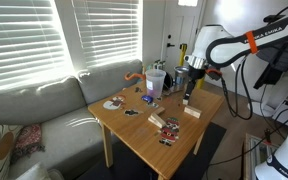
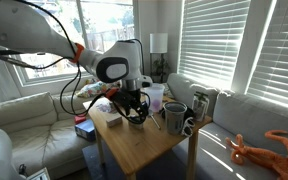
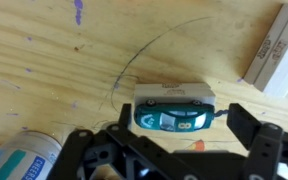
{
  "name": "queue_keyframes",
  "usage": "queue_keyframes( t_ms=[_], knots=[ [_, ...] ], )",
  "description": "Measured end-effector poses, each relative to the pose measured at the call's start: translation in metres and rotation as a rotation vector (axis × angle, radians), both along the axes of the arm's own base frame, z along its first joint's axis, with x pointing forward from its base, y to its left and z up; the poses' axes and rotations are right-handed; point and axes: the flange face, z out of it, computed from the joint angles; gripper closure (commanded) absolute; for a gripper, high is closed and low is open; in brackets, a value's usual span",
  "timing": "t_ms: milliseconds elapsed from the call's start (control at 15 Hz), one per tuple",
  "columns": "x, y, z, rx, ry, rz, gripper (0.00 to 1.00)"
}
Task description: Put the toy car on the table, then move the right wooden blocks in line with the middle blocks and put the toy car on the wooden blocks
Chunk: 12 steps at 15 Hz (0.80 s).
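near the teal toy (image 3: 174,108) lies a wooden block (image 3: 279,48).

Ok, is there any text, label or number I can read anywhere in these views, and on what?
No text reads clearly.
Dark print on the pale wooden block's edge: blurred.
Markings on the small white-and-teal toy car: blurred.
Teal-printed label on the item at lower left: blurred.
Lettering on the white robot arm: too small.
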Motion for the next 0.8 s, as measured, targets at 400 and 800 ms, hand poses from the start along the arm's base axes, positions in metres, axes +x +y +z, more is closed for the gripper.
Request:
queue_keyframes(
  t_ms=[400, 800],
  knots=[
    [0.0067, -0.0008, -0.0005, 0.001, 0.001, -0.003, 0.47],
    [0.0093, -0.0012, -0.0011, 0.001, 0.003, -0.003, 0.47]
  ],
)
